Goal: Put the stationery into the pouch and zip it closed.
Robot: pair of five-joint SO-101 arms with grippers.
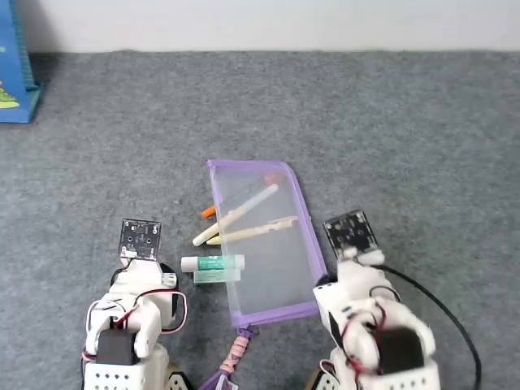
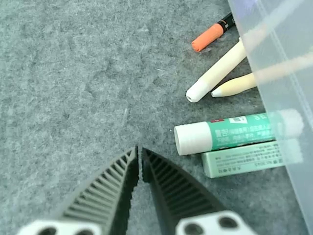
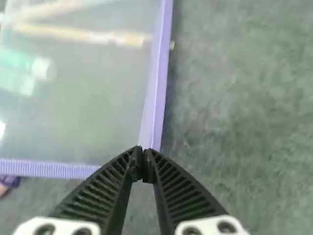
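Both arms wear white shells over black servo blocks. The left arm (image 1: pixel 134 313) carries looped red and white wires (image 1: pixel 177 313); the right arm (image 1: pixel 366 325) trails a black cable (image 1: pixel 424 290). Each wrist bears a square black circuit board (image 1: pixel 140 240) (silver specks dot it). The fingers (image 2: pixel 166 182) are black, ribbed and tapered, on white mounts (image 2: pixel 205 223) with screw holes.

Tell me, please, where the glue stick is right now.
In the high view the glue stick lies at the pouch's edge on the left arm's side, beside a green box.
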